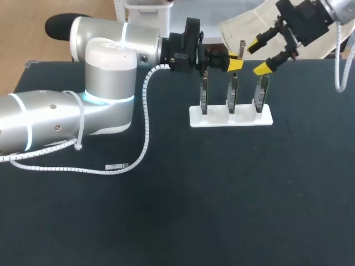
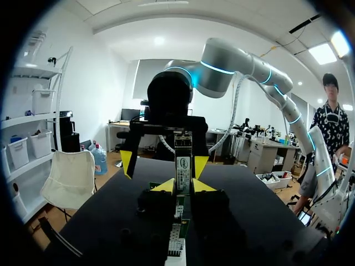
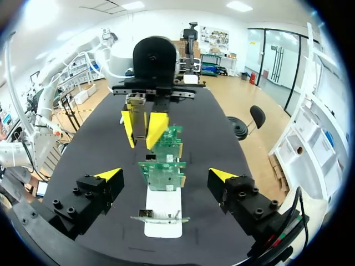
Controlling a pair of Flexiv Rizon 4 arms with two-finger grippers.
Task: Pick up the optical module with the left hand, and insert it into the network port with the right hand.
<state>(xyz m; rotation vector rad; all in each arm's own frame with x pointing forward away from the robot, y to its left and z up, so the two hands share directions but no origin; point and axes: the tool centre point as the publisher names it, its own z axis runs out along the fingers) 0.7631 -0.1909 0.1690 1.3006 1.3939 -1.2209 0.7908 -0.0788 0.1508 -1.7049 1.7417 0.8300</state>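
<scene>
Left claw (image 2: 183, 186): pinching the slim silver metal optical module (image 2: 182, 163), held upright above the middle of three green circuit boards (image 1: 232, 93)
Right claw (image 1: 258, 56): spread wide, empty, just beside the module, over the end board
Boards: upright in a white plastic stand (image 1: 230, 119) on the black worktop (image 1: 222, 199)
Network port: cannot tell which board carries it
Risk: handover; if the right claw closes off-centre or the left lets go early, the module may tilt, drop or strike a board

Slim silver optical module (image 2: 183, 166), upright, clamped in left gripper (image 2: 183, 187), above three green port boards (image 1: 233, 91)
</scene>
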